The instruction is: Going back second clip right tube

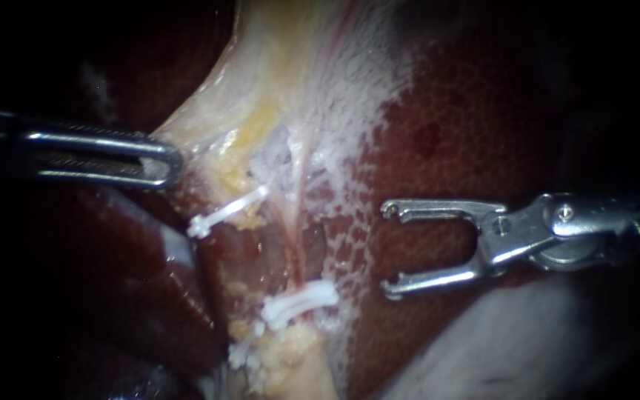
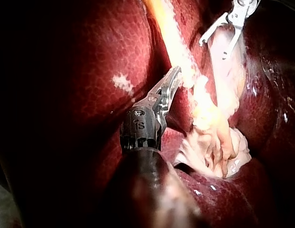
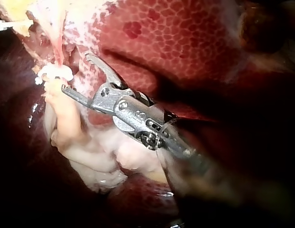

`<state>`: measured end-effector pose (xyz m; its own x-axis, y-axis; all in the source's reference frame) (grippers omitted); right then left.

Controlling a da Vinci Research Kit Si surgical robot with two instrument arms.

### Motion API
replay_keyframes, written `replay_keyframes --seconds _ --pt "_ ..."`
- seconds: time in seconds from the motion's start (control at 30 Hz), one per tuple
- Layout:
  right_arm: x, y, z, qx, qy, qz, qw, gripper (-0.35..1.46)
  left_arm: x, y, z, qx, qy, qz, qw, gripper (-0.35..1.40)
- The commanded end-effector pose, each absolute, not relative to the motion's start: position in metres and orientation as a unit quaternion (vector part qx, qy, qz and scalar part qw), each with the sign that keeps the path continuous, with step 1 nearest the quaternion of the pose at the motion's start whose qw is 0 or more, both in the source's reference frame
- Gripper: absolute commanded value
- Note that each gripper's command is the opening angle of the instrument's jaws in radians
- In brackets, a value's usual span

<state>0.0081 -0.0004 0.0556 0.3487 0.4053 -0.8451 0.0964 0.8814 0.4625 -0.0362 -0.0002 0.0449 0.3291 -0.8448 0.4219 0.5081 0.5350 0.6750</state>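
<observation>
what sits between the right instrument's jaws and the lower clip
Only liver flecked with white film, in the endoscope view; the right instrument, jaws open, is clear of the lower clip.

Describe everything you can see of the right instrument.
The right instrument reaches in from the right: a dark shaft ending in a bright metal end effector, pinned at a hinge. Its two slim jaws, each hooked at the end, stand wide open and empty. It lies level over the liver, pointing toward the lower white clip, with a gap to it. Contact with the liver cannot be told.
</observation>
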Motion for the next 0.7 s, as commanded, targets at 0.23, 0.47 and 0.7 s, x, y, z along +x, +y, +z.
replay_keyframes --seconds 0.23,0.47,0.7 --pt "0.008 -0.0005 0.0556 0.223 0.562 0.098 0.79 0.6 -0.037 -0.0005 0.0476 0.213 -0.383 -0.429 0.79 -0.33" --pt "0.008 -0.0005 0.0557 0.222 0.563 0.095 0.791 0.6 -0.0385 -0.0013 0.0499 0.221 -0.376 -0.424 0.794 -0.33" --pt "0.0078 -0.0004 0.0557 0.22 0.564 0.093 0.791 0.6 -0.0392 -0.0015 0.0508 0.223 -0.373 -0.422 0.796 -0.33"
